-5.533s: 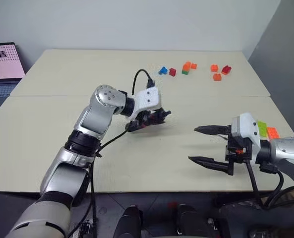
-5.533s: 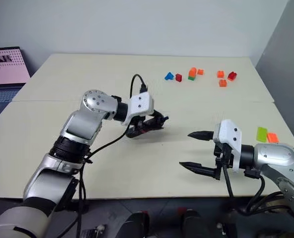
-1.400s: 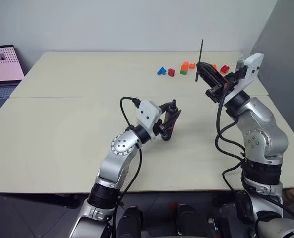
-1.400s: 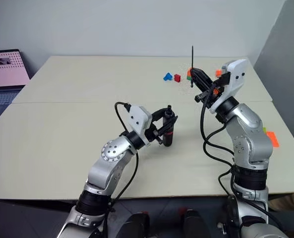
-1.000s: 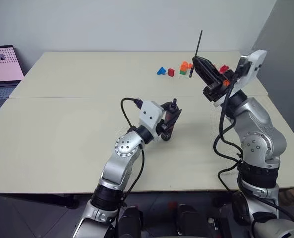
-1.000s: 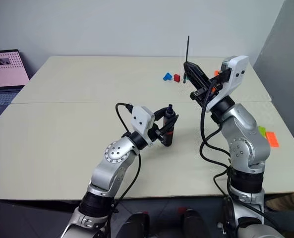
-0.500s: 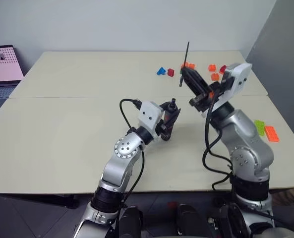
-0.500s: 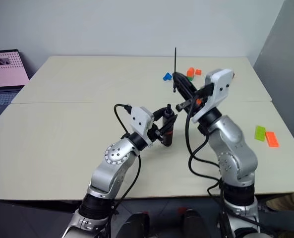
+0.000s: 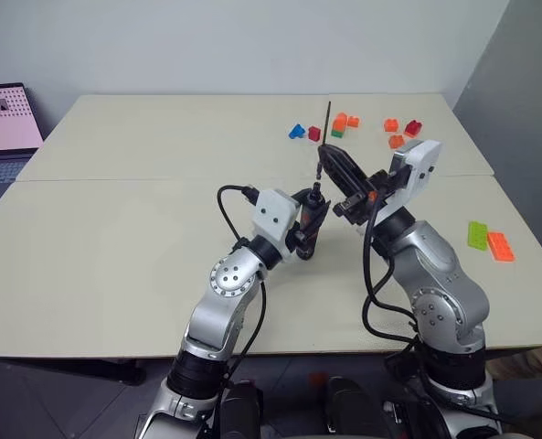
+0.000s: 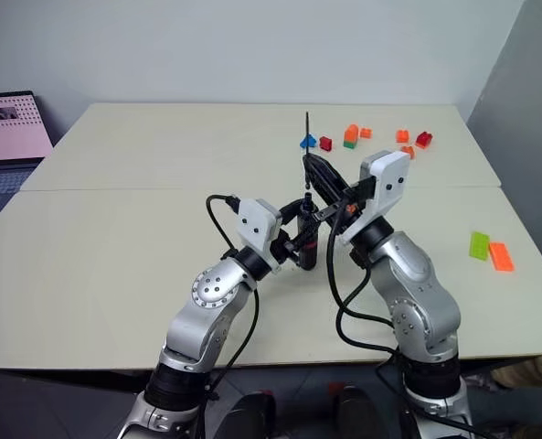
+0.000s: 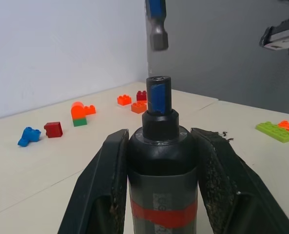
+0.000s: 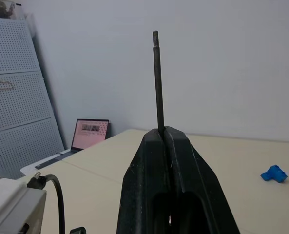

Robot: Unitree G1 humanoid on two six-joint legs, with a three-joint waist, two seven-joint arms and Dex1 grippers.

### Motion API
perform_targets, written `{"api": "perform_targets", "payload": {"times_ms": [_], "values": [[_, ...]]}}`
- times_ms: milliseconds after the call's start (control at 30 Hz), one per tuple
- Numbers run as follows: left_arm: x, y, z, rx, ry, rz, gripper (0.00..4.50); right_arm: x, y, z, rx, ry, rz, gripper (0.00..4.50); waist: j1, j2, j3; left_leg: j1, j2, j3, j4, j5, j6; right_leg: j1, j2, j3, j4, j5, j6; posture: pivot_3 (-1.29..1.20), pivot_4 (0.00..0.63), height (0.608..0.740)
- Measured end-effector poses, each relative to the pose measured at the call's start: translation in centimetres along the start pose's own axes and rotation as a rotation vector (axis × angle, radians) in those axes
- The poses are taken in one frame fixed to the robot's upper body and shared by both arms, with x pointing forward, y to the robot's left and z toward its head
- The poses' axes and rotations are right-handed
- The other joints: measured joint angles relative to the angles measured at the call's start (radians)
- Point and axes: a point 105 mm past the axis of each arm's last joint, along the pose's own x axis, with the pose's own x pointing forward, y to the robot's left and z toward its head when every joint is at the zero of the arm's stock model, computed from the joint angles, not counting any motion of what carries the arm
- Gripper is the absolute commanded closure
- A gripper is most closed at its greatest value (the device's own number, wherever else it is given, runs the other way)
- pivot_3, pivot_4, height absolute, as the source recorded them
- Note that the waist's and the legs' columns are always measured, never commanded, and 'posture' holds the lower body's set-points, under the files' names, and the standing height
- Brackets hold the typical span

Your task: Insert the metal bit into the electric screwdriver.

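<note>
My left gripper [image 9: 309,219] is shut on the electric screwdriver [image 9: 309,230], a dark cylinder with a red band [image 11: 163,215], held upright above the table's middle with its socket end [image 11: 158,91] up. My right gripper [image 9: 325,161] is shut on the metal bit [image 9: 326,123], a thin grey rod standing nearly upright just right of and above the screwdriver. In the left wrist view the bit's lower end [image 11: 157,27] hangs a short gap above the socket, in line with it. The bit's long part [image 12: 158,83] rises from the shut fingers [image 12: 151,161].
Several small toy bricks [image 9: 342,123] lie at the table's back right, and a green brick [image 9: 478,234] and an orange one [image 9: 500,246] lie near the right edge. A laptop [image 9: 5,119] stands off the table's left. A black cable [image 9: 234,197] loops from my left wrist.
My right gripper has carried the bit left and down to just above the screwdriver's top. The left gripper and the screwdriver have stayed in place.
</note>
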Motion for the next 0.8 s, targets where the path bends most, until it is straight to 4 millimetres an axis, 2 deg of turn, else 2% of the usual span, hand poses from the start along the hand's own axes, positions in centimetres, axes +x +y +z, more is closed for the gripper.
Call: {"api": "perform_targets", "payload": {"times_ms": [800], "values": [[-0.18,-0.02,0.06,0.0,0.005,0.001,2.86,-0.41,-0.17,-0.79,-0.023,0.026,-0.009,4.5,0.0,0.0,0.0,0.0,0.0,0.0,-0.002,0.0,0.0,0.0,0.0,0.0,-0.002,0.0,0.0,0.0,0.15,0.74]]}}
